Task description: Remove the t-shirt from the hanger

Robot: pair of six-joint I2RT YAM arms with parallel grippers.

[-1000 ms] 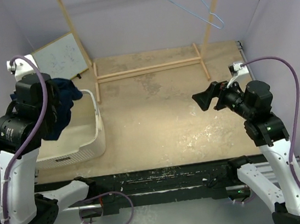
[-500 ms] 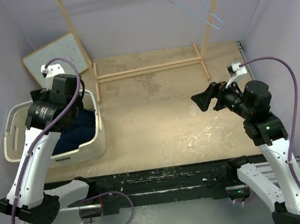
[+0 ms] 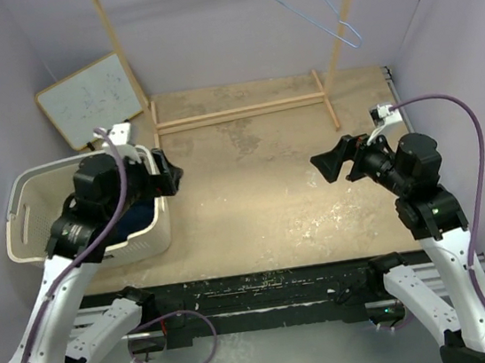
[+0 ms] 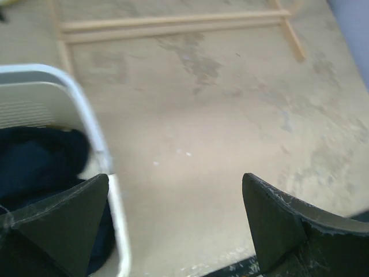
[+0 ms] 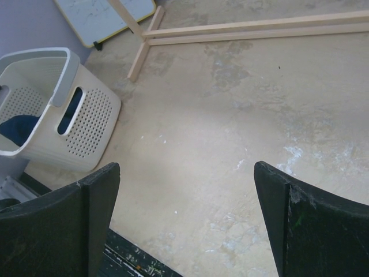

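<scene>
The dark navy t-shirt (image 3: pixel 138 217) lies bunched inside the white basket (image 3: pixel 20 188) at the left, and it also shows in the left wrist view (image 4: pixel 34 167) and the right wrist view (image 5: pixel 17 128). The bare light-blue wire hanger (image 3: pixel 309 7) hangs high on the rack at the back right. My left gripper (image 3: pixel 168 172) (image 4: pixel 174 190) is open and holds nothing; it hovers at the basket's right rim (image 4: pixel 86 109), pointing over the table. My right gripper (image 3: pixel 329 163) (image 5: pixel 185 173) is open over the middle right of the table, well below the hanger.
A wooden rack rises at the back with slanted poles (image 3: pixel 117 46) and a floor bar (image 3: pixel 238 112). A whiteboard (image 3: pixel 92 92) leans on the wall behind the basket. Purple walls close in both sides. The table's dark front rail (image 3: pixel 265 286) runs between the arm bases.
My left gripper opened and let go of the t-shirt, which now lies in the basket. The left arm dropped and swung right to the basket's rim. The right arm barely moved.
</scene>
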